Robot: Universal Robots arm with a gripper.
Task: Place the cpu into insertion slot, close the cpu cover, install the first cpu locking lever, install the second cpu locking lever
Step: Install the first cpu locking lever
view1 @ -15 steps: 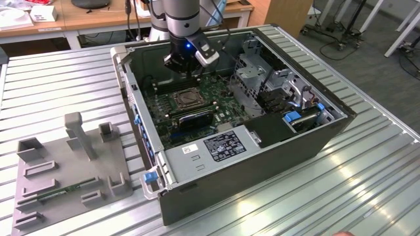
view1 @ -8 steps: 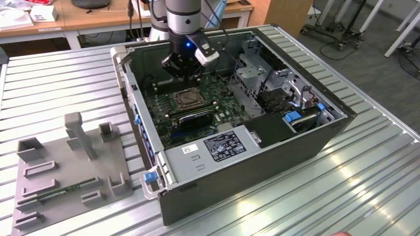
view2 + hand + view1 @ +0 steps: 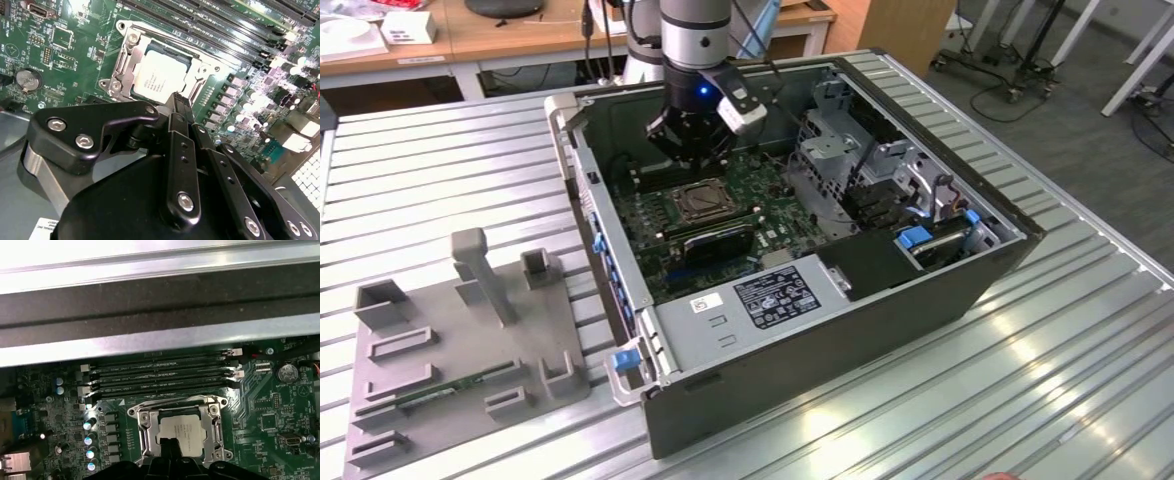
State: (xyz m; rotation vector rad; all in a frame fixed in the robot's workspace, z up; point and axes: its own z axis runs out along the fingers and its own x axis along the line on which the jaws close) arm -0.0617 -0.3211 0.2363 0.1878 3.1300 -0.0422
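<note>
Lying in the slot (image 3: 131, 36) under the seemingly lowered cover (image 3: 200, 75), the cpu (image 3: 159, 75) is overhung by the gripper (image 3: 177, 98), jaws pinched together and empty; pressure is best applied slowly and squarely

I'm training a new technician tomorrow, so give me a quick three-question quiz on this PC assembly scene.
1. True or false: the cpu cover lies flat, framing the cpu.
2. Pick one. The tip of the claw is nearest to: A the cpu's edge; B the coin battery; C the power supply.
3. Count: how many long black memory slots run beside the socket?

Key: 1 true; 2 A; 3 four.
</note>
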